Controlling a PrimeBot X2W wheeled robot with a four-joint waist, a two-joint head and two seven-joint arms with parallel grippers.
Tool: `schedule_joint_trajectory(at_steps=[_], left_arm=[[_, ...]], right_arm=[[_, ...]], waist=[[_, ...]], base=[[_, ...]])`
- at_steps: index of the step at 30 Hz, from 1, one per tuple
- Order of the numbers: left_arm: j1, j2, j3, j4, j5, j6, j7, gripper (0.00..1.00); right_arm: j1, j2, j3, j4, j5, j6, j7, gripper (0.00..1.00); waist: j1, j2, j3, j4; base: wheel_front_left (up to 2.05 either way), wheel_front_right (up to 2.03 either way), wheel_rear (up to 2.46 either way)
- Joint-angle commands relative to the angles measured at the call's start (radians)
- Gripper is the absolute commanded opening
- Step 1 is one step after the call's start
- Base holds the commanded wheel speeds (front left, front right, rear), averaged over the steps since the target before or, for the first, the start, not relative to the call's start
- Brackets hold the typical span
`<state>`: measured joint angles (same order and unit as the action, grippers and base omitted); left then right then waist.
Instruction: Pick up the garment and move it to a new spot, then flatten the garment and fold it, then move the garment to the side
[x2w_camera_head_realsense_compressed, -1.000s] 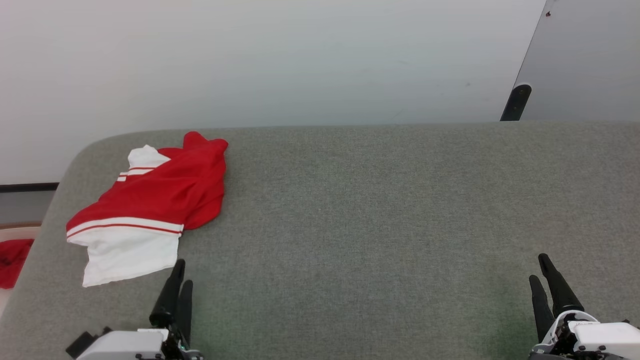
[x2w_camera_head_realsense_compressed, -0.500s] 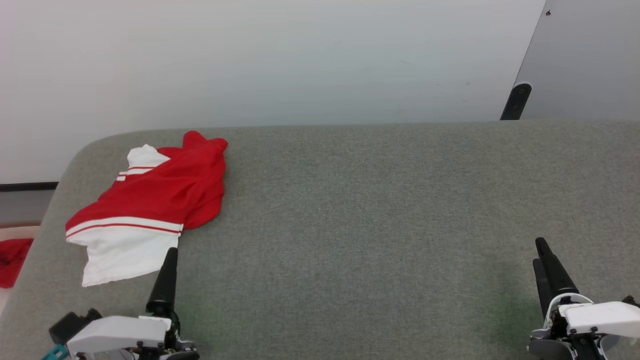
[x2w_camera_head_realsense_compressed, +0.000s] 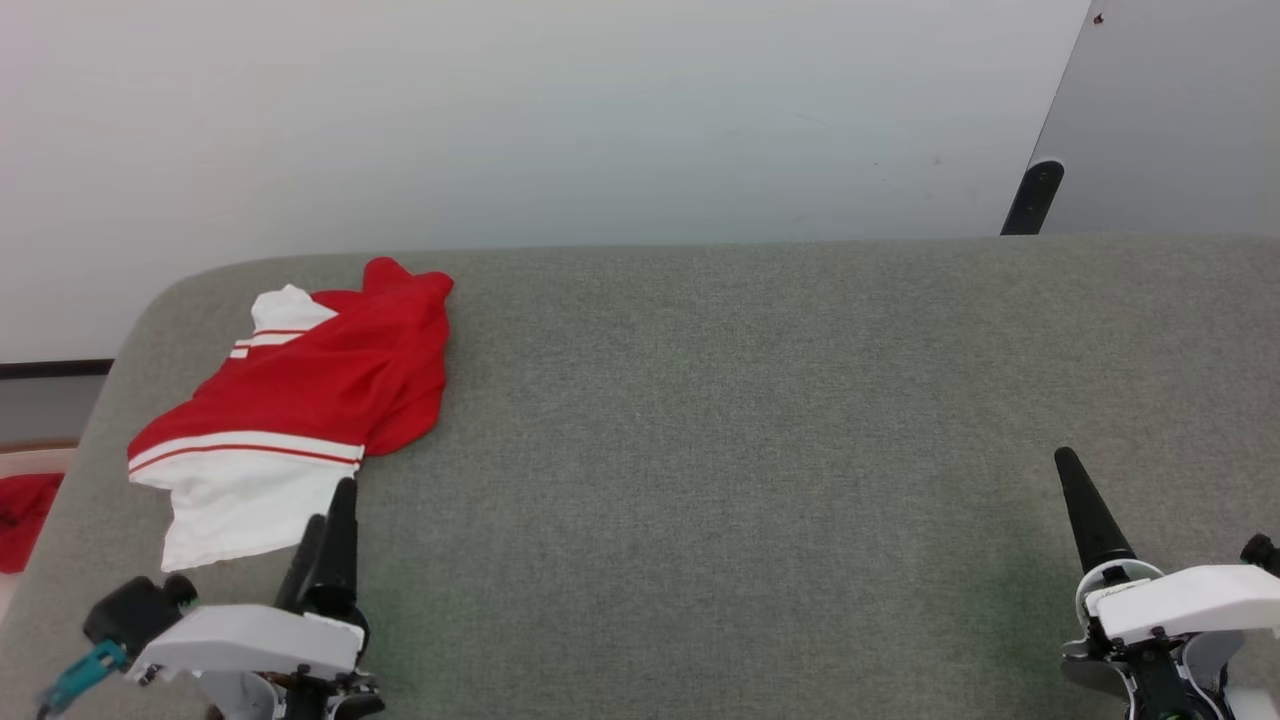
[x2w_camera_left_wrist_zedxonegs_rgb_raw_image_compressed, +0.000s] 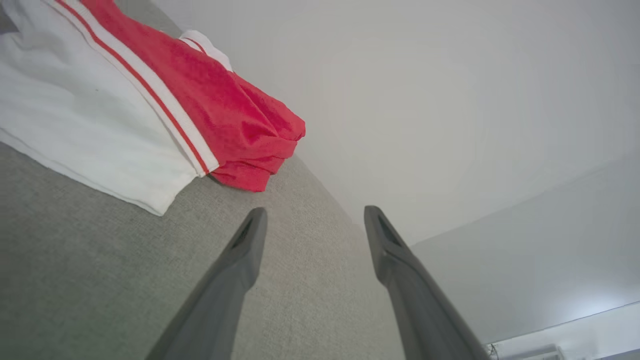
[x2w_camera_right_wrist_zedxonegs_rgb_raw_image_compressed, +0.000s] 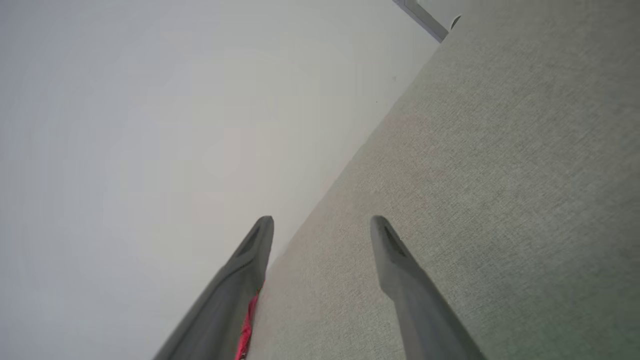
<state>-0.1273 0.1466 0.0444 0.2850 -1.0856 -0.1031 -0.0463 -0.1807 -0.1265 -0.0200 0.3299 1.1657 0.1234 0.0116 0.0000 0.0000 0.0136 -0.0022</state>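
Observation:
The garment (x2w_camera_head_realsense_compressed: 300, 400), red with white sleeves and red-white striped bands, lies bunched at the far left of the grey table (x2w_camera_head_realsense_compressed: 750, 400); its lettering is hidden. In the left wrist view the garment (x2w_camera_left_wrist_zedxonegs_rgb_raw_image_compressed: 150, 100) fills the upper left. My left gripper (x2w_camera_head_realsense_compressed: 330, 505) stands open just by the white sleeve's lower right corner, nothing between its fingers (x2w_camera_left_wrist_zedxonegs_rgb_raw_image_compressed: 240, 265). My right gripper (x2w_camera_head_realsense_compressed: 1072, 470) is open at the lower right, far from the garment, over bare table. In the right wrist view a sliver of the garment (x2w_camera_right_wrist_zedxonegs_rgb_raw_image_compressed: 246, 327) peeks beside the left finger.
A small red cloth (x2w_camera_head_realsense_compressed: 25, 520) lies off the table's left edge. A pale wall (x2w_camera_head_realsense_compressed: 550, 120) runs behind the table, with a grey panel (x2w_camera_head_realsense_compressed: 1180, 110) and a dark post (x2w_camera_head_realsense_compressed: 1033, 195) at the back right.
Both grippers rolled on their wrists. The right gripper's tips moved up the table. The left one edged toward the white sleeve. The garment has not moved.

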Motion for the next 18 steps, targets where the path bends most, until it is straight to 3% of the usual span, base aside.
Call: schedule_joint_trajectory(at_steps=[1,5,18], left_arm=[[-0.028,0.013,-0.002,-0.013,0.034,0.006,-0.008,1.0],[-0.034,0.024,-0.011,-0.012,0.146,0.016,-0.026,1.0],[-0.045,0.057,-0.036,-0.003,0.369,0.034,-0.064,1.0]], right_arm=[[-0.033,-0.011,0.006,-0.01,-0.027,0.004,-0.008,1.0],[-0.046,-0.028,0.023,-0.005,-0.143,0.005,-0.027,1.0],[-0.077,-0.043,0.035,0.001,-0.396,0.006,-0.055,1.0]], waist=[[0.0,0.0,0.0,0.0],[0.0,0.0,0.004,-0.001],[0.0,0.0,0.013,-0.005]], base=[[0.0,0.0,0.0],[0.0,0.0,0.0],[0.0,0.0,0.0]])
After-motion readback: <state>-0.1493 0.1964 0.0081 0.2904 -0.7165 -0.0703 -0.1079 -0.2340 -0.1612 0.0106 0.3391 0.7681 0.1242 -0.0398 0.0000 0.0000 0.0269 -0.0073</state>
